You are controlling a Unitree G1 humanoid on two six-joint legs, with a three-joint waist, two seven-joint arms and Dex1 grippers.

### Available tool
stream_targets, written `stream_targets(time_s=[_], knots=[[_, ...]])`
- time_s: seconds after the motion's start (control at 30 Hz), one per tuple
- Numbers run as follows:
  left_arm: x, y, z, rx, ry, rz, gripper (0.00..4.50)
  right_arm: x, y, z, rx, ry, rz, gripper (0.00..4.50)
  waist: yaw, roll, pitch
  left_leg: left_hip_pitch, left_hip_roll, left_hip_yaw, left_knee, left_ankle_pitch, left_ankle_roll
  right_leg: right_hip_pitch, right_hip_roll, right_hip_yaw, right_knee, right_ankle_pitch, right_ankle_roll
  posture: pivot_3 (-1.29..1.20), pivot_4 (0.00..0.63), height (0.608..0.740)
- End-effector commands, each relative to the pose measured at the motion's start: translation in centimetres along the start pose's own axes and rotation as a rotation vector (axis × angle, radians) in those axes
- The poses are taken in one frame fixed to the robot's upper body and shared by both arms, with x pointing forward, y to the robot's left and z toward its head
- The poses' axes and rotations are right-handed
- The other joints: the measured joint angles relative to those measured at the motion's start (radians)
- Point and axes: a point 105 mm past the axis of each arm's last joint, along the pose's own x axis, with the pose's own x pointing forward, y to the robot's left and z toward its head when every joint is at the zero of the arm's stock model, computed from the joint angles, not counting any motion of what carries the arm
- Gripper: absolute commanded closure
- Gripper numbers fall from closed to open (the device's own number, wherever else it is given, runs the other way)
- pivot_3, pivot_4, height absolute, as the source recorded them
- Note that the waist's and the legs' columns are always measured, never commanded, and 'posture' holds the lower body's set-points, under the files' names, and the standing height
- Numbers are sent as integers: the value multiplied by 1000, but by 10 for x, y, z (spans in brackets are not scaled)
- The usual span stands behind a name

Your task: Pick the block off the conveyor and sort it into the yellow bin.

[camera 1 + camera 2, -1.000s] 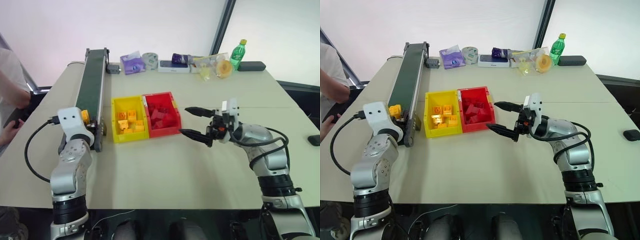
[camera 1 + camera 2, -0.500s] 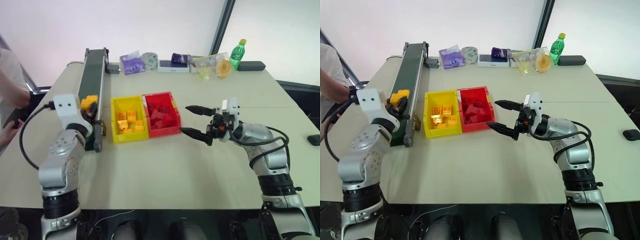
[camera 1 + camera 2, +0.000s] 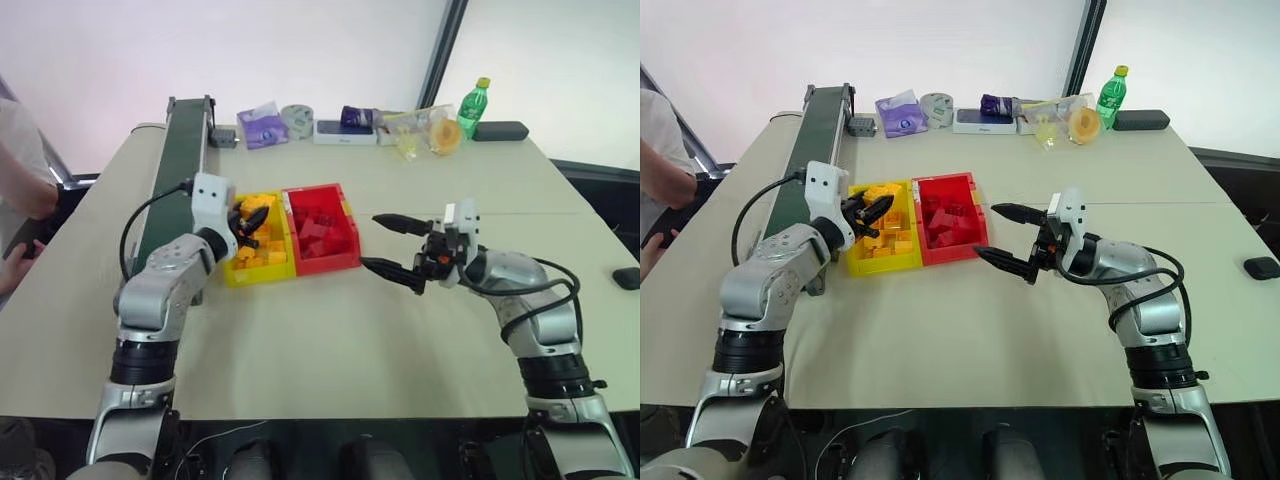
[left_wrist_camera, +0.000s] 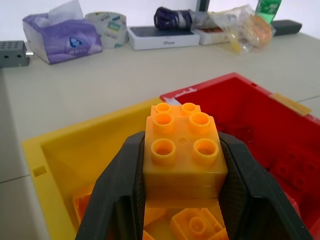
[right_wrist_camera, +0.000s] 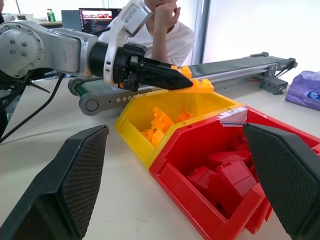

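Observation:
My left gripper (image 4: 182,172) is shut on the yellow-orange block (image 4: 182,150), studs up. It holds the block level above the yellow bin (image 3: 260,274), which contains several yellow bricks. The right wrist view shows the same block (image 5: 198,85) hanging over the bin's far side. The dark green conveyor (image 3: 181,160) runs along the table's left side, behind the left arm. My right gripper (image 3: 369,241) stands open just right of the red bin (image 3: 331,262), fingers pointing left at it, nothing between them.
The red bin touches the yellow one and holds several red bricks. Along the far table edge lie a purple tissue pack (image 3: 265,126), a tape roll (image 3: 298,119), a white box (image 3: 345,133), a plastic bag (image 3: 430,130) and a green bottle (image 3: 471,106). A person (image 3: 20,190) sits at the left.
My left arm has swung right from the conveyor's near end, carrying the block up and over the yellow bin. The right arm has stayed where it was.

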Motion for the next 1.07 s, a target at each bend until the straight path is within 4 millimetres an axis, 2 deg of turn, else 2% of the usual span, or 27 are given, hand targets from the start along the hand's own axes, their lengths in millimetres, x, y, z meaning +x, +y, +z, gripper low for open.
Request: stream_targets(time_s=[0.03, 0.07, 0.13, 0.27, 0.3, 0.37, 0.47, 0.53, 0.6, 0.7, 0.87, 0.97, 1.07], knots=[[0, 6, 16, 17, -66, 53, 3157, -2, 1, 15, -50, -31, -1, 0, 2, 0, 0, 0, 0, 0, 0, 0, 0, 0, 0, 0, 0, 0, 0, 0, 150, 740], [0, 6, 18, -31, -82, 44, 3157, -3, 1, 14, -51, -30, -3, 0, 2, 0, 0, 0, 0, 0, 0, 0, 0, 0, 0, 0, 0, 0, 0, 0, 150, 740], [-1, 4, 20, -69, -100, 26, 2126, -4, 1, 14, -52, -28, -7, 0, 2, 0, 0, 0, 0, 0, 0, 0, 0, 0, 0, 0, 0, 0, 0, 0, 150, 740], [-3, 9, 20, -33, -101, 61, 271, -3, -2, 12, -54, -24, -14, 0, 2, 0, 0, 0, 0, 0, 0, 0, 0, 0, 0, 0, 0, 0, 0, 0, 150, 740], [-5, 9, 21, -20, -105, 62, 47, -3, -3, 12, -54, -24, -14, 0, 2, 0, 0, 0, 0, 0, 0, 0, 0, 0, 0, 0, 0, 0, 0, 0, 150, 740], [-7, 10, 23, 6, -112, 62, 47, -2, -3, 12, -54, -24, -14, 0, 2, 0, 0, 0, 0, 0, 0, 0, 0, 0, 0, 0, 0, 0, 0, 0, 150, 740], [-21, 15, 38, 36, -168, 54, 47, -1, -3, 12, -58, -22, -10, 0, 0, 0, 0, 0, 0, 0, 0, 0, 0, 0, 0, 0, 0, 0, 0, 0, 150, 740], [-36, 19, 47, 31, -204, 16, 47, -2, -4, 12, -58, -23, -9, 0, -3, 0, 0, 0, 0, 0, 0, 0, 0, 0, 0, 0, 0, 0, 0, 0, 150, 740], [-56, 26, 43, -17, -169, -42, 47, -4, -4, 11, -58, -19, -10, 0, -5, 0, 0, 0, 1, 0, 0, 0, 0, 0, 0, 0, 0, 0, 0, 0, 150, 740], [-86, 36, 55, 37, -213, -78, 47, -8, -6, 10, -61, -4, -13, 0, -4, 1, 0, 0, 1, 0, -1, 0, 0, -1, 0, 0, 0, 0, 0, 0, 150, 740], [-119, 73, 54, 103, -163, -9, 47, -17, -11, 8, -61, 22, -19, 0, 3, 1, 0, 0, 0, 0, 0, 0, 0, 0, -1, 0, 0, 0, 0, 0, 150, 740], [-142, 98, 44, 164, -113, 53, 47, -22, -14, 8, -61, 40, -26, 0, 0, 1, 0, 0, 0, 0, -1, 0, 0, 0, -1, 0, 0, 0, 0, 0, 150, 740], [-154, 103, 40, 210, -96, 62, 47, -27, -17, 7, -61, 53, -34, 0, -2, 1, 1, 0, 0, 0, -2, 0, 0, -1, -2, 0, -1, 0, 0, 0, 150, 740]])
